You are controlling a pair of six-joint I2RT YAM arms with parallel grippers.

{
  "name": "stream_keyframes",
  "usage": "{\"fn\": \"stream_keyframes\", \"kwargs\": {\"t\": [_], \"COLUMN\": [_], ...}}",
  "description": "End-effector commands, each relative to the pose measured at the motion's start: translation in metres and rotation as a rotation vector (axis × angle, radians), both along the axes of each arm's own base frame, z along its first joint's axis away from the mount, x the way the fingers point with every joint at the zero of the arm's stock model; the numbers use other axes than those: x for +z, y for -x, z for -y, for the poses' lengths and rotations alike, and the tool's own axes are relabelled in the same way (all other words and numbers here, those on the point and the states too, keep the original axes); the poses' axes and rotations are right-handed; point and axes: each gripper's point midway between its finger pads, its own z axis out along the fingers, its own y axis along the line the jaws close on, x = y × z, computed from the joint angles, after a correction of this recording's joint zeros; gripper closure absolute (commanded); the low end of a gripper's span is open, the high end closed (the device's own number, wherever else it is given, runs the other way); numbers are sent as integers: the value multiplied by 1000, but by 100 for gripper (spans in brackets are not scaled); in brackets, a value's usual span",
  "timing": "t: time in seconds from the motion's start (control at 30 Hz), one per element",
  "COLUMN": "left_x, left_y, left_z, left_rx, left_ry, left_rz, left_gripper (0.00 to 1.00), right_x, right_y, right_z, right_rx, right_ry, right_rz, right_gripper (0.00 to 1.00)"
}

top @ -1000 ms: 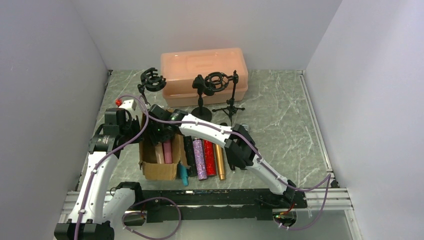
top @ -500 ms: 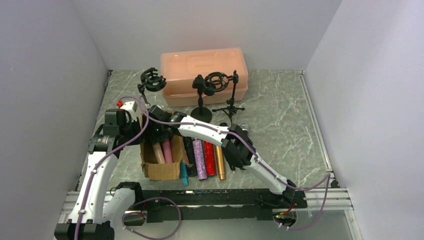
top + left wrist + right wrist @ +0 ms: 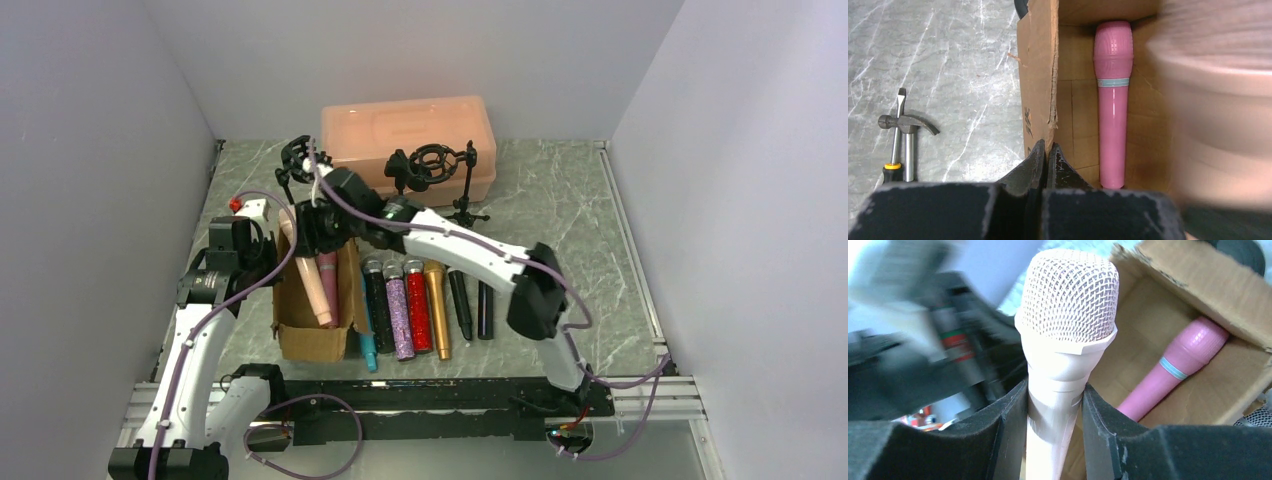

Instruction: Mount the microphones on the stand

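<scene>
My right gripper (image 3: 1054, 390) is shut on the neck of the peach microphone (image 3: 1068, 295), just under its mesh head. That peach microphone (image 3: 315, 288) hangs tilted over the cardboard box (image 3: 318, 340), its tail raised above it. A pink microphone (image 3: 328, 272) lies in the box (image 3: 1040, 75). My left gripper (image 3: 1047, 149) is shut on the box's left wall. Teal (image 3: 368, 346), black (image 3: 378, 296), purple glitter (image 3: 398, 312), red glitter (image 3: 417, 306) and gold (image 3: 437, 306) microphones lie in a row on the table. Black stands (image 3: 305, 160) (image 3: 432, 164) rise behind.
A peach lidded plastic bin (image 3: 408, 125) sits at the back behind the stands. A small tripod (image 3: 462, 212) stands beside the middle stand. Two short black pieces (image 3: 460, 304) lie right of the row. A hammer (image 3: 907, 123) and screwdriver (image 3: 895, 150) lie left of the box.
My right gripper closed on the peach microphone and raised it up out of the box. The right arm rose, uncovering the row of microphones. The left gripper has not moved.
</scene>
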Motion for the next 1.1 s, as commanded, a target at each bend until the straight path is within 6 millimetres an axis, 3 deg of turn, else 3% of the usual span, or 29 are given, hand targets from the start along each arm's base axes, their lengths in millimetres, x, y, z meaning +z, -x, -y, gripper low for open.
{"fn": "stream_keyframes", "kwargs": {"t": [0.0, 0.1, 0.23, 0.43, 0.53, 0.7, 0.87, 1.07], "left_x": [28, 28, 28, 30, 31, 34, 35, 35], "left_y": [-15, -15, -14, -15, -14, -14, -14, -14], "left_z": [-2, -2, -2, -1, 0, 0, 1, 1], "left_rx": [7, 5, 4, 2, 1, 0, -6, -13], "left_ry": [-9, -10, -12, -6, 1, 0, -1, -1], "left_rz": [113, 111, 113, 118, 120, 128, 129, 130], "left_gripper": [100, 100, 100, 100, 100, 100, 100, 100], "right_x": [79, 85, 71, 12, -18, -55, -89, -111], "right_y": [12, 13, 13, 12, 16, 15, -10, -45], "right_z": [20, 52, 122, 239, 285, 342, 402, 446], "right_rx": [66, 52, -8, -156, -239, -402, -664, -856], "right_ry": [-169, -149, -67, 67, 157, 271, 382, 533], "right_rz": [59, 67, 58, -33, -75, -121, -161, -118], "right_gripper": [90, 91, 91, 90, 89, 89, 89, 89]}}
